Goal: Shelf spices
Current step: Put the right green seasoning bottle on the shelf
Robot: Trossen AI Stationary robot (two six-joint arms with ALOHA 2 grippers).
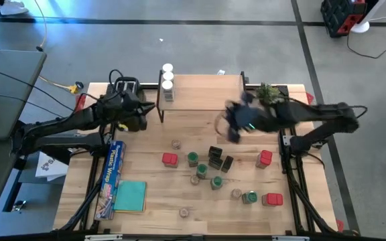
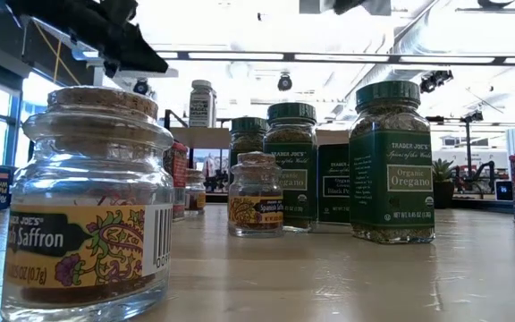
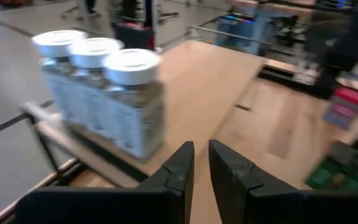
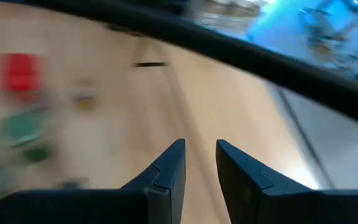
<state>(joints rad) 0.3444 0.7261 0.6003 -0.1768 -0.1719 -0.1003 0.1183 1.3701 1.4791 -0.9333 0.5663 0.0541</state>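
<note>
Three white-lidded spice jars (image 3: 98, 87) stood in a row at the shelf's (image 1: 203, 92) left end, green-lidded jars (image 1: 193, 158) and red tins (image 1: 170, 159) lay scattered on the counter (image 1: 159, 201), both empty end effectors, left (image 3: 201, 163) and right (image 4: 199, 163), slightly parted.

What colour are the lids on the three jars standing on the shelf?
White; the three jars on the shelf show best in the left wrist view.
</note>
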